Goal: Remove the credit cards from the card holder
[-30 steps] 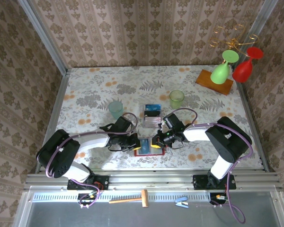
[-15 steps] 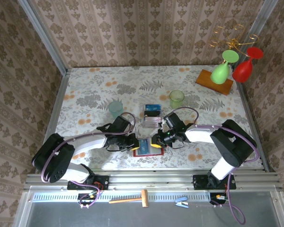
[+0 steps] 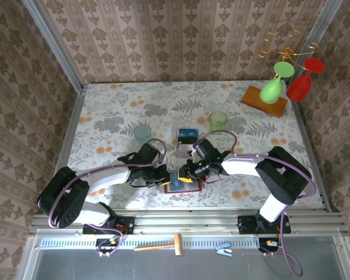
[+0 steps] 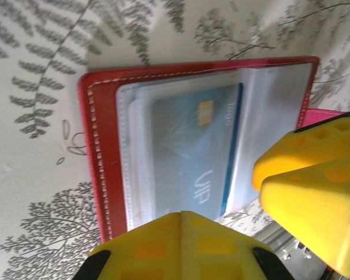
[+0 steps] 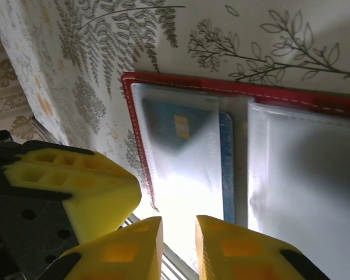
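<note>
The red card holder [image 3: 174,189] lies open near the table's front edge, its red border [image 4: 99,146] framing clear sleeves. A blue credit card [image 4: 195,154] sits inside a sleeve, also seen in the right wrist view [image 5: 181,137]. My left gripper [image 3: 165,178] is shut, its tips [image 4: 181,214] together at the holder's edge over the sleeve. My right gripper [image 3: 185,174] hovers over the same sleeve, its fingers [image 5: 179,224] a narrow gap apart with nothing gripped. The two grippers stand almost side by side.
A clear plastic box [image 3: 186,140] with a blue card stands just behind the holder. Two green cups [image 3: 143,134] [image 3: 217,121] stand farther back. A wooden block [image 3: 263,100] with hanging wine glasses is at the back right. The table's metal front rail runs close by.
My right gripper has slid left over the open holder, closer to the left gripper. The left gripper has stayed at the holder's left edge.
</note>
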Robot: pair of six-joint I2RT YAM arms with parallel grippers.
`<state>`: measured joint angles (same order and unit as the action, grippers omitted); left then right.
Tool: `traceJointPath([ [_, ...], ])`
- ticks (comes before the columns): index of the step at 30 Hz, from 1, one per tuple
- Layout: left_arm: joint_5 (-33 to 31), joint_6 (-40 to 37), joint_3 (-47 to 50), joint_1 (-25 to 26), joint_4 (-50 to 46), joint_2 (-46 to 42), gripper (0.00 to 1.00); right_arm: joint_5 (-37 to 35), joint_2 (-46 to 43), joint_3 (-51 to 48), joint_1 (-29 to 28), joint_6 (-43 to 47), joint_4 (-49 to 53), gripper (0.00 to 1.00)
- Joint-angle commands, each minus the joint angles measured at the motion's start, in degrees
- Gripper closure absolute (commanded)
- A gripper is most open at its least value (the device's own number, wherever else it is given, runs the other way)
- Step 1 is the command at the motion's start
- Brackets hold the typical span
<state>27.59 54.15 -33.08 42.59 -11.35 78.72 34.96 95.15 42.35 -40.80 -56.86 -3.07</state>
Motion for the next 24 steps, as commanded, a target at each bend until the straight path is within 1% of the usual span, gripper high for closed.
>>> traceJointPath([
  [1,-0.5,-1.5,1.5,-0.4,-1.2,1.5,0.99,-1.1,1.3,2.0,-0.5,-0.4,1.7,0.76],
  [13,-1.5,-1.9,3.9,-0.6,-0.6,1.9,0.99,-0.8,3.5,3.5,-1.2,0.0,2.6,0.74],
  [24,-1.6,-1.9,3.6,-0.7,-1.1,1.6,0.99,-3.7,3.1,4.5,-1.3,3.3,8.6,0.70],
])
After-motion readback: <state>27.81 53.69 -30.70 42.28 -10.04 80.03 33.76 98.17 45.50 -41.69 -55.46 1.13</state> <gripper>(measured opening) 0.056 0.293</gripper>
